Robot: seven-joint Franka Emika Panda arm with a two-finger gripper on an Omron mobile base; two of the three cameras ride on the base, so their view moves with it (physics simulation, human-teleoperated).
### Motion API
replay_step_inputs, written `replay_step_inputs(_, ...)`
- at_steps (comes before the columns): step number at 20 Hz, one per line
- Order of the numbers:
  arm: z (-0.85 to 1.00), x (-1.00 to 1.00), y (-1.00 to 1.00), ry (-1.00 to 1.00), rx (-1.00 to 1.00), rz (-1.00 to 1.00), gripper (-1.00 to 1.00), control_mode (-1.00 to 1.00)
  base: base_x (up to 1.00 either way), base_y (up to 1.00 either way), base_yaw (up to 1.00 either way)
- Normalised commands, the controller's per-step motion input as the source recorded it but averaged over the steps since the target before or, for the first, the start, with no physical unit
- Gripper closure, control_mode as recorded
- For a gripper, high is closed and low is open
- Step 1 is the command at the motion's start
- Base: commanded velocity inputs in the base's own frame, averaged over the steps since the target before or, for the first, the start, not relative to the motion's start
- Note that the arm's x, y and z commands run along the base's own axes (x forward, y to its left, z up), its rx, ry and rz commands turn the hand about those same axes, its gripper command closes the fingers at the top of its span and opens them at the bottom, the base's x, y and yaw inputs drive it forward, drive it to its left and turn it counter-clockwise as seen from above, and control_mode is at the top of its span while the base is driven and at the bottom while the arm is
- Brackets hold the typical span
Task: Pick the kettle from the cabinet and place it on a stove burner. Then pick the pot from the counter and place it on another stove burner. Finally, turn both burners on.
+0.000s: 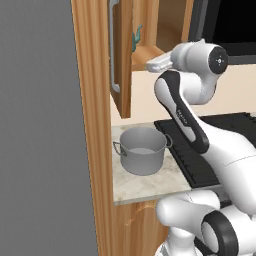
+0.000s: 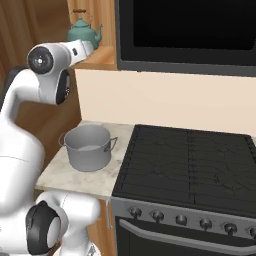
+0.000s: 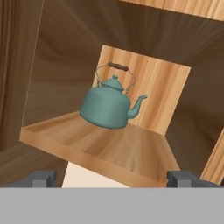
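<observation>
Kitchen wall: cabinet (image 1: 95, 100) stands with its door swung wide, microwave (image 2: 186, 30) to its right, stove burners (image 2: 185, 162) below that. Counter (image 2: 60, 175) carries the pot (image 2: 88, 147) about midway between its front and back edges, just left of the cooktop, untouched. Kettle (image 3: 109, 105) sits upright toward the rear of the cabinet shelf (image 3: 109, 148), spout pointing right in the hand view. Gripper (image 3: 113, 178) is at the shelf's front edge, jaws fully apart, empty, kettle straight ahead and well apart. Path looks unobstructed; the door edge sits close to the arm's left.
</observation>
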Motion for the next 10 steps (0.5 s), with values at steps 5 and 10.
replay_step_inputs(5, 0.05, 0.31, 0.00, 0.01, 0.00, -0.01, -1.00, -1.00, 0.00, 0.00, 0.00)
replay_step_inputs(10, 0.06, 0.28, 0.00, 0.00, 0.00, -0.01, -1.00, -1.00, 0.00, 0.00, 0.00)
